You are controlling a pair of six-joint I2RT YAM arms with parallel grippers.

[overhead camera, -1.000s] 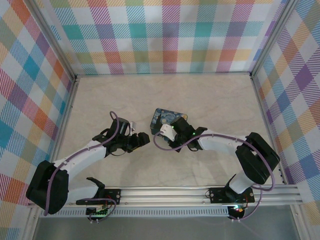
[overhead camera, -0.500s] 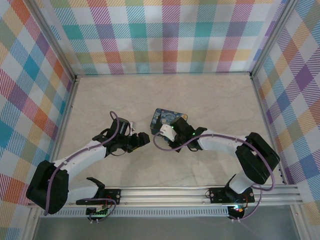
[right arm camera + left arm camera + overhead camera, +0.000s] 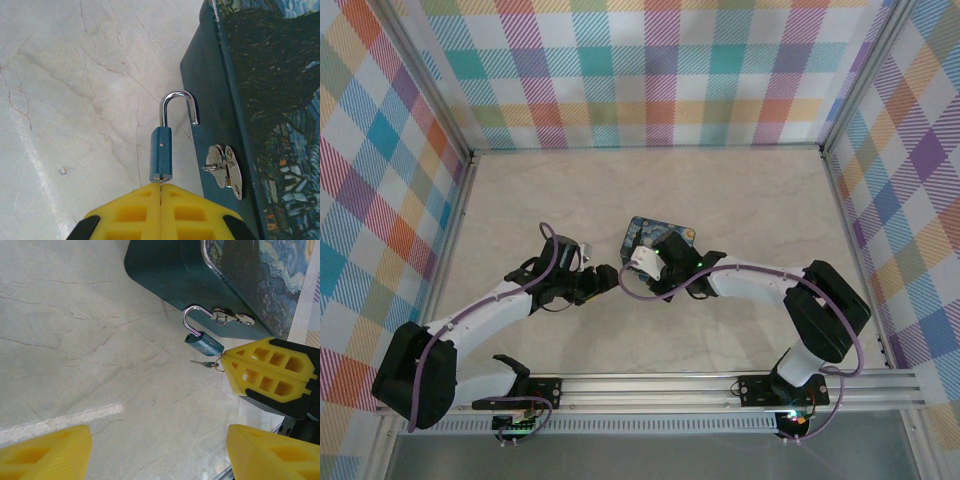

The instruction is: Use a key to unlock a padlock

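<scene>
The blue padlock (image 3: 161, 152) hangs off the key (image 3: 161, 185), its silver shackle (image 3: 177, 96) sprung open with the free leg beside the box wall, apart from the hasp (image 3: 225, 170). My right gripper (image 3: 161, 192) is shut on the key, which sits in the keyhole. In the left wrist view the padlock (image 3: 204, 344) hangs beside the box, in front of the right gripper (image 3: 223, 357), and a spare key (image 3: 202, 362) dangles there. My left gripper (image 3: 160, 440) is open over bare table, a little short of the padlock. From above, the left gripper (image 3: 598, 280) and right gripper (image 3: 638, 268) nearly face each other.
The dark teal tin box (image 3: 655, 235) with a starry-night lid lies just behind both grippers, its hasp (image 3: 230, 317) unfastened. Marble-look tabletop (image 3: 720, 190) stretches behind it. Checked walls enclose three sides, and a metal rail (image 3: 720, 385) runs along the near edge.
My right gripper has shifted slightly left with the key and padlock, away from the box front. The left gripper has not moved and stays open.
</scene>
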